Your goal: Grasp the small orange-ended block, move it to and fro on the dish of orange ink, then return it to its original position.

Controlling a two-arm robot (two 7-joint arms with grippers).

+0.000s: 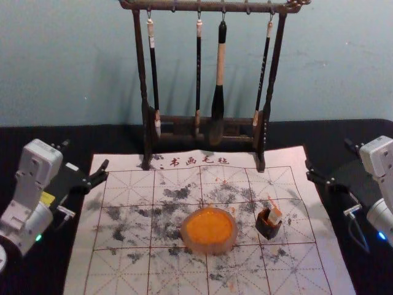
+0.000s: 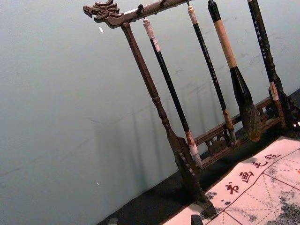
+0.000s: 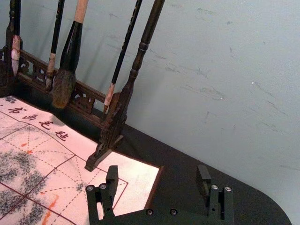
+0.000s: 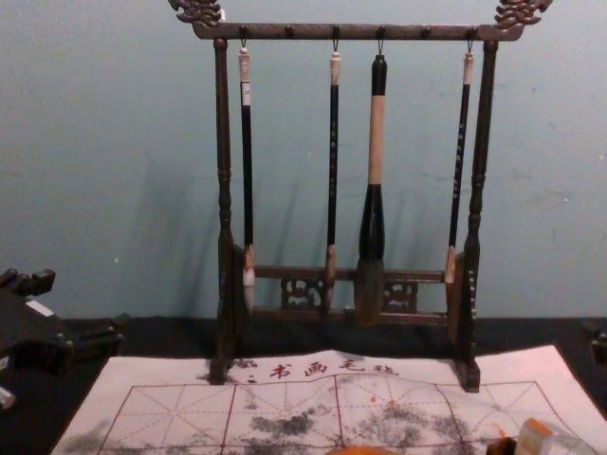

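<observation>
"What sat nearest the robot?"

"The dish (image 1: 228, 246) of orange ink (image 1: 209, 226). It rested on the marked mat (image 1: 126, 270), nearer the robot than both pairs of jaws and between them: the left gripper (image 1: 86, 156) on one side, the right gripper (image 1: 330, 157) on the other."

"And the orange-ended block (image 1: 274, 216)?"

"Just beyond the dish's middle and off to its right. It leaned, tilted, out of a small dark holder (image 1: 268, 228) on the mat, inward from the right jaws and nearer the robot than they were. The block was well apart from the left jaws."

"How did the jaws stand?"

"Both pairs were spread apart. The left ones were by the mat's left edge. The right ones were by its right edge, and the right wrist view showed a wide gap between them, with the black counter (image 3: 178, 159) and the mat's corner beyond."

"What lay past them?"

"The dark wooden rack (image 1: 142, 80), farther off than either pair of jaws and between the two, its feet at the mat's far end. Four brushes (image 1: 219, 67) hung from it, one much thicker than the rest. Farthest out, behind the rack, was the pale wall (image 1: 344, 67)."
</observation>
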